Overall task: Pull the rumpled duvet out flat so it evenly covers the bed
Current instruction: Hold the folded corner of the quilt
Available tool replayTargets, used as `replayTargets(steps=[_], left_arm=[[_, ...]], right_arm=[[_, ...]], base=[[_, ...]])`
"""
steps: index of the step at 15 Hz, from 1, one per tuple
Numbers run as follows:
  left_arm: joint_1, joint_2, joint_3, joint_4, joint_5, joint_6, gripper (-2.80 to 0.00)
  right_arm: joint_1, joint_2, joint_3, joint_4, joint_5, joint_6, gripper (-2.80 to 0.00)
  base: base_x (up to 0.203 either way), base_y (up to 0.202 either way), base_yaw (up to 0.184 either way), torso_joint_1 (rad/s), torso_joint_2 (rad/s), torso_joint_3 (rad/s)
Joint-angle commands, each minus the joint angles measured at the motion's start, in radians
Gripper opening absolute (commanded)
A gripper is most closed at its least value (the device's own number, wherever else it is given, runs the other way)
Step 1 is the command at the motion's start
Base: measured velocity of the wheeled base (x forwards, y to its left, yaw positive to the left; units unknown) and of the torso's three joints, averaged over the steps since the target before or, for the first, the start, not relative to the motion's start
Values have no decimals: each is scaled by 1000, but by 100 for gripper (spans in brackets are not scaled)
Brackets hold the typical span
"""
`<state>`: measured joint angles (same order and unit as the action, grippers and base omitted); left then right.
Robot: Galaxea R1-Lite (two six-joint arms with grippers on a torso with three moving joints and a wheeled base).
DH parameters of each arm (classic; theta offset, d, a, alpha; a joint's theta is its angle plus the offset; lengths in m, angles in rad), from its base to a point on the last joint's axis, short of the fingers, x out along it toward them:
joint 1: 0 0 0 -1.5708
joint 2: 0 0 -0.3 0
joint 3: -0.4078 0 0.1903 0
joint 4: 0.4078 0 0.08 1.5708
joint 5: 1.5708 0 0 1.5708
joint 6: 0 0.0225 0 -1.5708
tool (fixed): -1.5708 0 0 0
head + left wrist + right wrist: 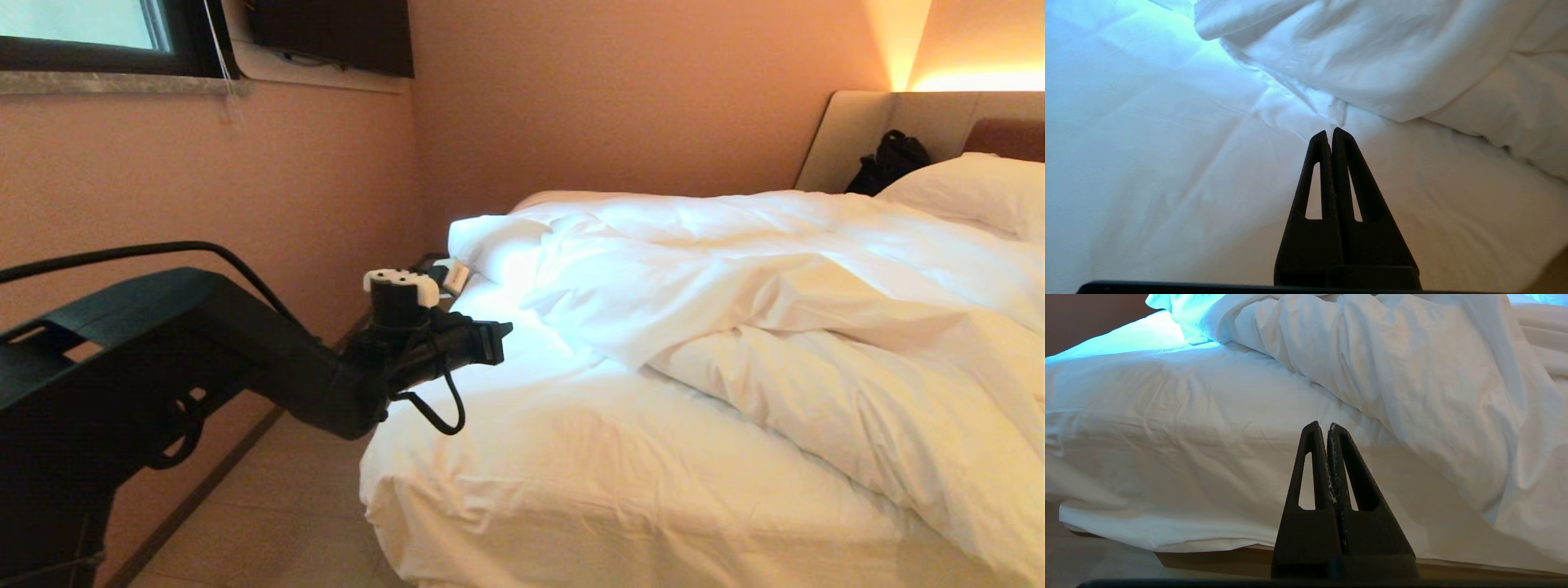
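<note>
Head view: my left gripper (pixel 500 339), pinched empty, hangs over the bed (pixel 522 457) near the duvet (pixel 784 302) bunched toward the far side, and may nip only the sheet (pixel 1167 163).

From my head view, my right arm is out of sight altogether. My left arm (pixel 204 351) is cut off by the left edge. The duvet (pixel 784 294) runs off the right edge, and it hides the mattress beneath it on the right side. The pillow (pixel 980 192) is cropped at the right too. A dark bag (pixel 890 163) by the headboard (pixel 857 131) is partly hidden behind bedding. Something small and white (pixel 454 274) at the bed's far left corner is too small to tell.
</note>
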<state>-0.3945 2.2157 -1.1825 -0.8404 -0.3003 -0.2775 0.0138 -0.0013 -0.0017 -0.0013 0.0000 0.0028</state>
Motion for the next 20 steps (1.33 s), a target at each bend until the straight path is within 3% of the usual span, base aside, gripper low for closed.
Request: replayTargets(steps=[1, 3, 6, 8, 12, 17, 20], left_arm=[[0, 74, -71, 23, 27, 26, -280], [-4, 134, -148, 69, 92, 89, -280], [-24, 213, -268, 95, 176, 119, -280], [-33, 235, -305, 123, 191, 129, -280], [-51, 317, -516, 220, 228, 195, -280], [-109, 372, -648, 327, 232, 204, -280], [-128, 399, -697, 360, 252, 267, -280]], right_arm=[[0, 1, 0, 0, 0, 0, -280], [0, 1, 0, 0, 0, 0, -280], [0, 1, 0, 0, 0, 0, -280], [0, 1, 0, 0, 0, 0, -280], [0, 1, 0, 0, 0, 0, -280], [0, 1, 0, 0, 0, 0, -280], [0, 1, 0, 0, -2, 2, -280]], base=[[0, 0, 0, 0, 0, 0], [0, 0, 0, 0, 0, 0], [0, 0, 0, 0, 0, 0], [0, 0, 0, 0, 0, 0], [0, 0, 0, 0, 0, 0], [0, 0, 0, 0, 0, 0], [0, 0, 0, 0, 0, 0]])
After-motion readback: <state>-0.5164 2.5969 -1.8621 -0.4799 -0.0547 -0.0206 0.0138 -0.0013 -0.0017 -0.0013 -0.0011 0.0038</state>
